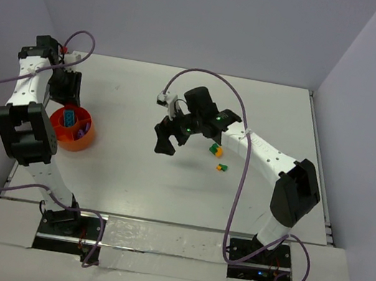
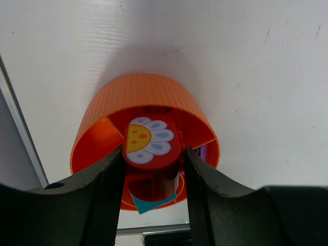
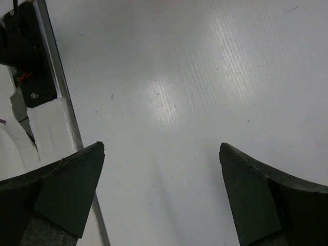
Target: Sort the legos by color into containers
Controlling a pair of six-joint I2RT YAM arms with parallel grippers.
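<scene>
left gripper point(image 2: 154, 161) clamped on red daisy-print lego point(image 2: 151, 139), over orange bowl point(image 2: 138, 95). right gripper point(image 3: 162, 154) wide, empty, above table point(image 3: 169, 77); two loose legos point(image 1: 216, 150) near it.

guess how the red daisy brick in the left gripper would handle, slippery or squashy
Probably stiff: the red daisy brick shows no bulge between the left gripper's fingers. Likely light, being small beside the orange bowl. Its glossy printed face hints it could slip.
</scene>
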